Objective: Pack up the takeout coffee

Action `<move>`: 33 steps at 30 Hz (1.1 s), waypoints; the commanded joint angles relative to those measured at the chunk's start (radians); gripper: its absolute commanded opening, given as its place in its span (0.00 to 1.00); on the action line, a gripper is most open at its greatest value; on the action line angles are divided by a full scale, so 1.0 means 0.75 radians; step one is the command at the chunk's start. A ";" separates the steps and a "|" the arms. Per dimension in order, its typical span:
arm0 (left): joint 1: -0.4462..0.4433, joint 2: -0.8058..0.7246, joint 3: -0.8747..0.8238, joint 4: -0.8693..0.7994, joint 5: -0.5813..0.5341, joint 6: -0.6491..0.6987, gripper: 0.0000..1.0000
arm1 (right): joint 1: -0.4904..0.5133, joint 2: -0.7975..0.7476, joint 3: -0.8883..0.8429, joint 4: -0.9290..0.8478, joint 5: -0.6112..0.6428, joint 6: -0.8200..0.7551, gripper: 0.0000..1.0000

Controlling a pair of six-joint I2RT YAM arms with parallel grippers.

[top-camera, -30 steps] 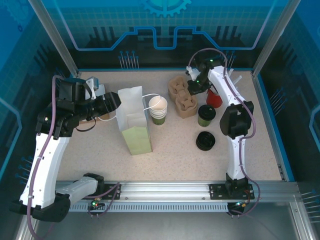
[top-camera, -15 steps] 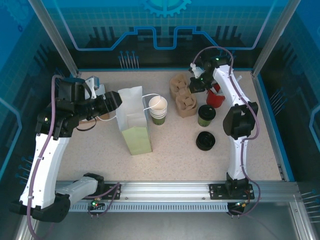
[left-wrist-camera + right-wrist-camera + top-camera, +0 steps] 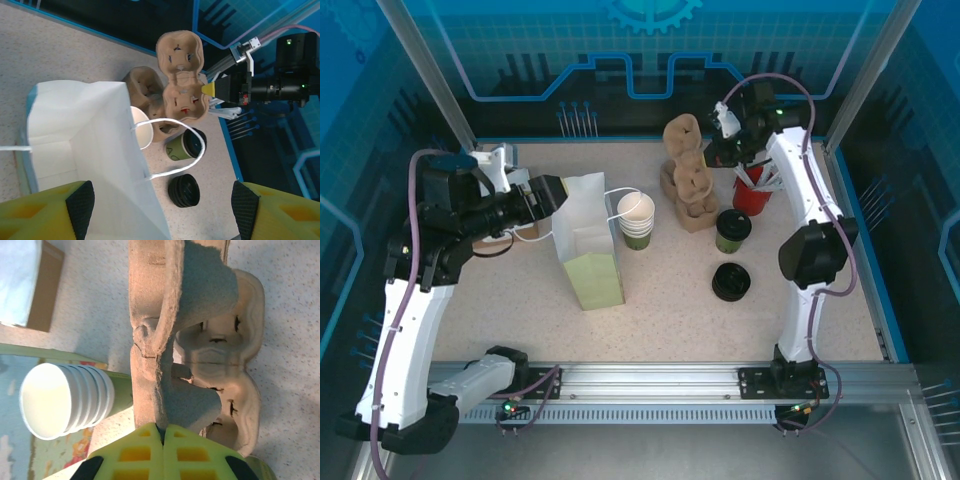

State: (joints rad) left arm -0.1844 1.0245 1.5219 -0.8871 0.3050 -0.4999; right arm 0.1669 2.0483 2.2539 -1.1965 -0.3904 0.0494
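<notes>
The right pincer is clamped tight, its 2 yellow fingers pressed together on the thin edge of a pulp carrier, which it holds raised on edge above the bench. From above, that carrier stands tilted over a 2nd carrier lying flat at the back of the bench, with the right pincer at its right side. Just right of the flat carrier stands the coffee, an olive-green cup with a black lid, upright on its base, its long axis vertical and its mouth facing straight up. It is just in front of a red cup and just behind a stack of black lids. The left wrist view shows the coffee beside the lids, outside the bag. A stack of white cups stands left of the carriers, touching or nearly touching the bag, which stands upright with its mouth open upward. The left pincer is at the bag's top left edge with its fingers spread wide, gripping nothing; in its own view the left pincer looks into the bag and past its loop handle.
</notes>
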 commanded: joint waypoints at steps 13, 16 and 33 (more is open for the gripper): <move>-0.160 0.119 -0.073 0.502 0.412 -0.112 0.70 | -0.062 -0.665 -0.453 0.570 -0.570 0.319 0.04; -0.234 0.196 -0.032 0.552 0.419 -0.088 0.69 | -0.050 -0.749 -0.564 0.680 -0.648 0.430 0.04; -0.400 0.465 0.073 0.716 0.455 -0.078 0.59 | 0.018 -0.910 -0.787 0.835 -0.776 0.609 0.03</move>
State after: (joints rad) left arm -0.4744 1.3701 1.5349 -0.3923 0.6197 -0.5743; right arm 0.1654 1.3853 1.6691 -0.6090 -0.9287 0.4835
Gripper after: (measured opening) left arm 0.600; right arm 0.052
